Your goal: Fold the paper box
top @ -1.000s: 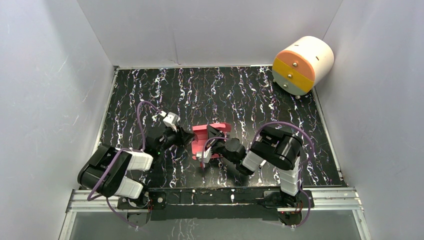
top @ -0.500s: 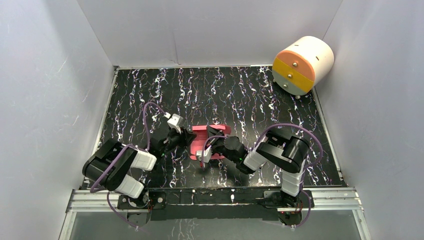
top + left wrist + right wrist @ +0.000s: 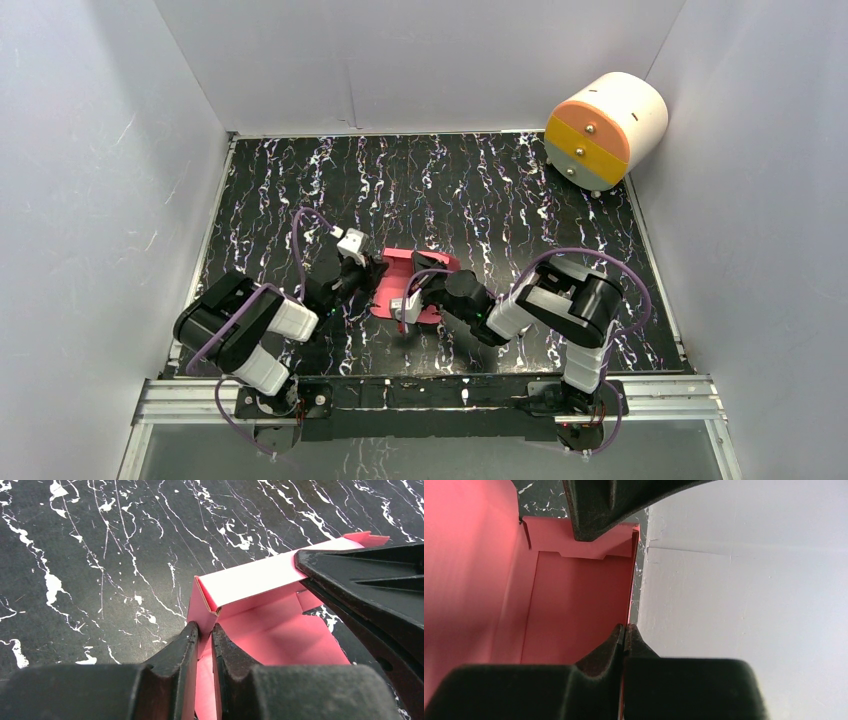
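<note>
The left gripper (image 3: 203, 632) pinches one wall of the paper box (image 3: 272, 640) close to its corner; the right gripper (image 3: 624, 632) is closed tight on another wall. If both pull apart, the thin card between their fingers (image 3: 187, 645) may tear or crease.

Pink-red paper box (image 3: 270, 650); black, white-streaked table (image 3: 470, 190); white-orange cylinder (image 3: 607, 128).

Left arm (image 3: 288, 320) low, right arm (image 3: 572, 300) elbow-up, wrists inward — both jaws clamped.
</note>
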Robot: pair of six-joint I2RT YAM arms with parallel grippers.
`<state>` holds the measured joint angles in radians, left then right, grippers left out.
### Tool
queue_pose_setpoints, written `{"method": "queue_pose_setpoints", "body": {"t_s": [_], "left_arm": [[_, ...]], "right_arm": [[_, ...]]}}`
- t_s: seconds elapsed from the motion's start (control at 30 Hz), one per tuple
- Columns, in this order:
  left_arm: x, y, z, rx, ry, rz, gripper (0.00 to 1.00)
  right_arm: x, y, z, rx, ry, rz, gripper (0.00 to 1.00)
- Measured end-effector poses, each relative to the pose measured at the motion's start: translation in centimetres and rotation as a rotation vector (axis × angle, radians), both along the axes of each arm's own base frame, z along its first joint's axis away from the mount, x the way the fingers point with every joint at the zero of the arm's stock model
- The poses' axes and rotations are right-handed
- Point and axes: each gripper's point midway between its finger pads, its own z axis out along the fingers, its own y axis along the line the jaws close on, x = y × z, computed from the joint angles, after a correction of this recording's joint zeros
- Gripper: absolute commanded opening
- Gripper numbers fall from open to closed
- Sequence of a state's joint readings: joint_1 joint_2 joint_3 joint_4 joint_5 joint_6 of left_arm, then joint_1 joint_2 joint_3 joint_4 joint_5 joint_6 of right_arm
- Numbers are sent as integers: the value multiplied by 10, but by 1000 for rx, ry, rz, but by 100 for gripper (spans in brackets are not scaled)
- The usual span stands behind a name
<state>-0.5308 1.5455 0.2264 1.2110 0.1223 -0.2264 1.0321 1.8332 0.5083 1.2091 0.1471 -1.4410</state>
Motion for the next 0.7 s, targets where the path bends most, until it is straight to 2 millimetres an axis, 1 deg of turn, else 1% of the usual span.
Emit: {"method": "queue_pose_setpoints", "body": {"t_s": [0.2, 0.3, 0.43, 0.7], "left_arm": [[5, 0, 0, 26, -31, 35, 8], [12, 3, 0, 43, -55, 86, 7], [15, 2, 0, 50, -71, 116, 5], [29, 3, -2, 47, -115, 217, 2]], "right_arm": [[0, 1, -1, -4, 13, -2, 0], [1, 2, -1, -1, 23, -3, 0], [1, 3, 0, 2, 41, -4, 0], [-2, 9, 3, 10, 89, 10, 0]]}}
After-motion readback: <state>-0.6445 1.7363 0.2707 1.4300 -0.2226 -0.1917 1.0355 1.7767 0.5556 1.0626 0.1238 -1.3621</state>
